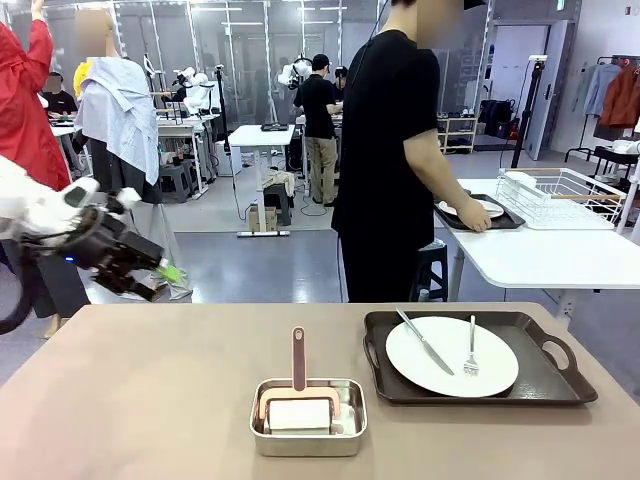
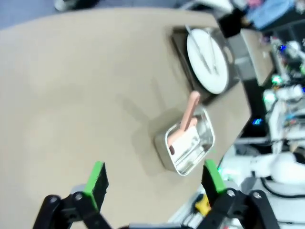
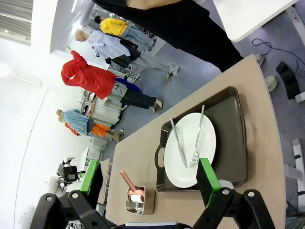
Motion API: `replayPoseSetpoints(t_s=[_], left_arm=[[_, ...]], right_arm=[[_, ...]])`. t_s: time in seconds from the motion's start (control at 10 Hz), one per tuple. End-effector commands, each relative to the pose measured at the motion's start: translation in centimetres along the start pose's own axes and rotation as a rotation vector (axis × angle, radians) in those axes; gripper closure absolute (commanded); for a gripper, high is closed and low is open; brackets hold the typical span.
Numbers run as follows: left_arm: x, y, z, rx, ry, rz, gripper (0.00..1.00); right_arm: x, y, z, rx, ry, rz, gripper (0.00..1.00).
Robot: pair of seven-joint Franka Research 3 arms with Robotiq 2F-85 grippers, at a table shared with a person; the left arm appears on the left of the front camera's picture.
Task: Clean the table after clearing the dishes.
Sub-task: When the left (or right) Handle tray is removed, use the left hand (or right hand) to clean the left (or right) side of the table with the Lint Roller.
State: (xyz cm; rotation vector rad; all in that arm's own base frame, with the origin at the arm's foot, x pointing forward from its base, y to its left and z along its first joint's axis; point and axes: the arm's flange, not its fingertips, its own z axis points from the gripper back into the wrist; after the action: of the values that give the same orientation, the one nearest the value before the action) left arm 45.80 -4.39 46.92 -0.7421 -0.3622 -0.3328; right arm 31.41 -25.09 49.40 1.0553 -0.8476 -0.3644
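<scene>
Steel pan (image 1: 308, 415) sits between left end effector (image 1: 162, 280) and dishes (image 1: 455, 350).

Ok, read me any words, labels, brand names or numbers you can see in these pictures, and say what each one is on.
No text can be read.
The plate, its tray, the steel pan and the table carry no print that shows.
Any print on the background equipment is too small or blurred to read.
</scene>
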Motion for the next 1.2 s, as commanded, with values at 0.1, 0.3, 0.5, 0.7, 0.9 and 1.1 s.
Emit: replayPoseSetpoints(t_s=[0.1, 0.3, 0.5, 0.7, 0.9, 1.1], left_arm=[[1.4, -2.0, -3.2, 0.036, 0.089, -0.097, 0.00], [0.3, -1.7, -2.2, 0.002, 0.055, -0.053, 0.00], [0.3, -1.7, -2.2, 0.002, 0.055, -0.053, 0.00], [0.3, -1.7, -2.2, 0.002, 0.055, -0.053, 0.00], [1.6, -1.4, -3.5, 0.000, 0.131, -0.143, 0.00], [5.9, -1.9, -5.7, 0.024, 0.218, -0.273, 0.00]], right_arm=[[0.0, 0.2, 0.3, 0.012, -0.004, 0.009, 0.00], [0.0, 0.2, 0.3, 0.012, -0.004, 0.009, 0.00], [0.0, 0.2, 0.3, 0.012, -0.004, 0.009, 0.00], [0.0, 0.2, 0.3, 0.012, -0.004, 0.009, 0.00], [0.0, 0.2, 0.3, 0.012, -0.004, 0.009, 0.00], [0.0, 0.2, 0.3, 0.012, -0.004, 0.009, 0.00]])
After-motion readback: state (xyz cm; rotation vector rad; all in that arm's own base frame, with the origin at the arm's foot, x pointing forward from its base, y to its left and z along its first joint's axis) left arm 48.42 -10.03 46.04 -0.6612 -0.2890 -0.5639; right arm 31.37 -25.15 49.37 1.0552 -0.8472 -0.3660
